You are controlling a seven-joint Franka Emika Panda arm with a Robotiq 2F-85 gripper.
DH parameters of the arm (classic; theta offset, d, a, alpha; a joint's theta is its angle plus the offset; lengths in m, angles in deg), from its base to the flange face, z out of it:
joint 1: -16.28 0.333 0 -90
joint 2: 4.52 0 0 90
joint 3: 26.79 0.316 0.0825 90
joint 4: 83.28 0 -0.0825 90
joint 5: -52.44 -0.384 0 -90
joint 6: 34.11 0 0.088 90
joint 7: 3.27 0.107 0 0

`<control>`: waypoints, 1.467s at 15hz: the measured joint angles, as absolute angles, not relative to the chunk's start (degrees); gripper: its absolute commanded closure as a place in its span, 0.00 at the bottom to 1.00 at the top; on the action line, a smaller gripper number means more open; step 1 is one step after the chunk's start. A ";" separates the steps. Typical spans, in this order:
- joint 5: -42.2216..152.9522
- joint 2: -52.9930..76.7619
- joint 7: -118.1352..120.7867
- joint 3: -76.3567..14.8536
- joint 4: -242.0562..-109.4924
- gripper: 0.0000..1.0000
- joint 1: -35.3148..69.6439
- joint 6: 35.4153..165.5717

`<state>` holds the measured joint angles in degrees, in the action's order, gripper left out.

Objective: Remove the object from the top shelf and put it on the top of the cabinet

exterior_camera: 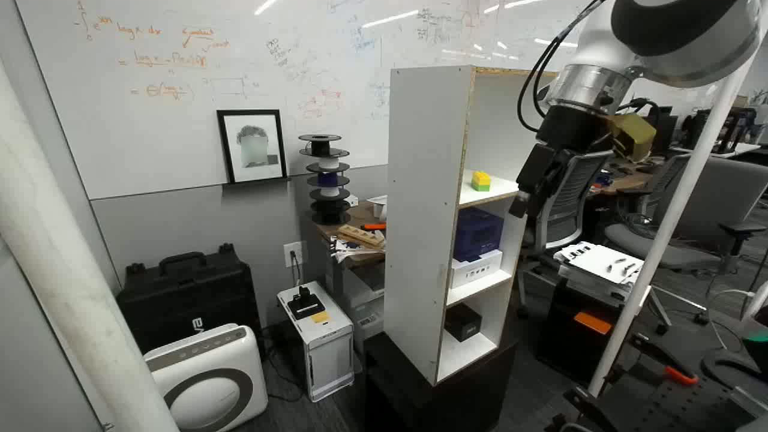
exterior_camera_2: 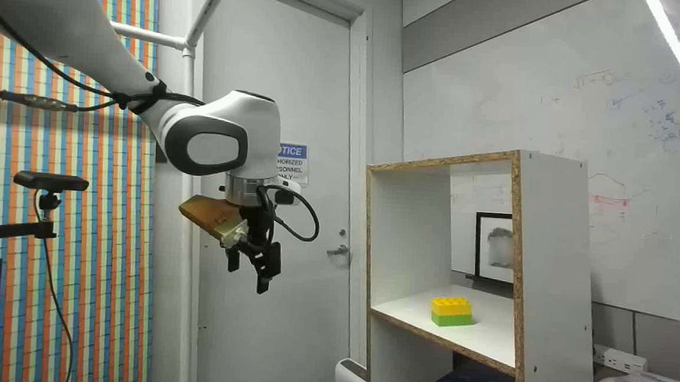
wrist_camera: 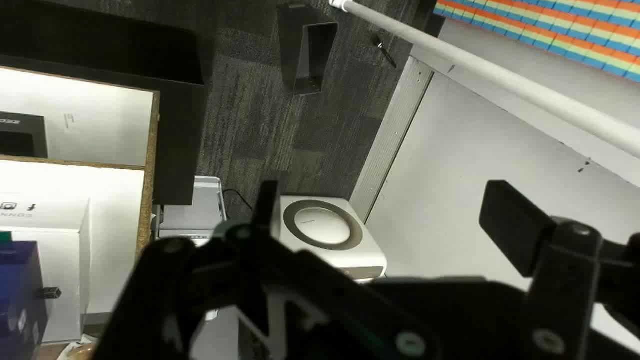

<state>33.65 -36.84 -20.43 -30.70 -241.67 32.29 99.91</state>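
Hangs with the fingers (wrist_camera: 517,227) of the gripper (wrist_camera: 391,216) spread wide; has the yellow and green toy brick (exterior_camera_2: 452,313) well apart from them, on the top shelf (exterior_camera_2: 408,308) of the cabinet (exterior_camera_2: 555,245)

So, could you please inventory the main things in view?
shelving unit: 1, white, on black base
block: 1, yellow over green, top shelf
white box: 1, white, middle compartment
boxy item: 1, dark blue, on white box
black box: 1, black, bottom compartment
picture frame: 1, black, before whiteboard
spools: several, mostly black, stacked before whiteboard
appliance: 1, white, on floor
case: 1, black, behind appliance
robot arm: 1, mostly white, outside shelving unit
gripper: 1, black, open, arm's end
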 measured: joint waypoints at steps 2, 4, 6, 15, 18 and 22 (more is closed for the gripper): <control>33.65 -36.84 -20.43 -30.70 -241.67 0.00 32.29 99.91; 33.65 -36.84 -20.43 -30.70 -241.67 0.00 32.29 99.91; 33.65 -36.84 -20.43 -30.70 -241.67 0.00 32.29 99.91; 43.20 -31.04 -15.89 -30.82 -241.66 0.00 19.62 115.36; 46.76 -26.43 -13.56 -31.78 -241.54 0.00 13.72 124.07; 46.58 -17.52 -10.52 -33.89 -239.30 0.00 12.14 139.32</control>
<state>46.58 -17.52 -10.52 -33.89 -239.30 12.14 139.32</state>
